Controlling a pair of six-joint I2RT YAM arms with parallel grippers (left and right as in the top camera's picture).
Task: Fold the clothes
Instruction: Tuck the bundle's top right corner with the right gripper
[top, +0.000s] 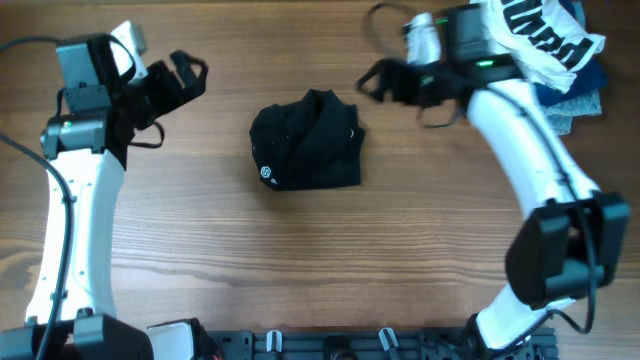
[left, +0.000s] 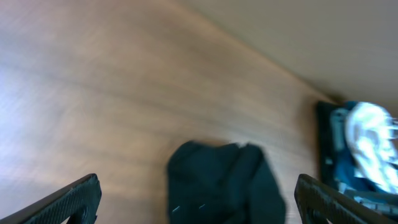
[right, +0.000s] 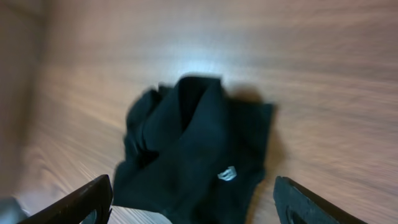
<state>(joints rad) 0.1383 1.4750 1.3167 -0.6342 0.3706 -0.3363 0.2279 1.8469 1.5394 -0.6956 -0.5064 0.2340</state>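
The black T-shirt (top: 307, 142) lies bunched into a rough folded square in the middle of the table, a small white round logo at its front left corner. It also shows in the left wrist view (left: 224, 183) and the right wrist view (right: 193, 146). My left gripper (top: 185, 78) is open and empty, raised to the left of the shirt; its fingers frame the left wrist view (left: 199, 202). My right gripper (top: 385, 82) is open and empty, up to the right of the shirt; its fingers frame the right wrist view (right: 193, 199).
A white garment with black lettering (top: 545, 35) lies over blue and grey folded garments (top: 570, 100) at the back right corner, behind my right arm. The wooden table (top: 200, 250) spreads around the shirt. A black rail (top: 350, 345) runs along the front edge.
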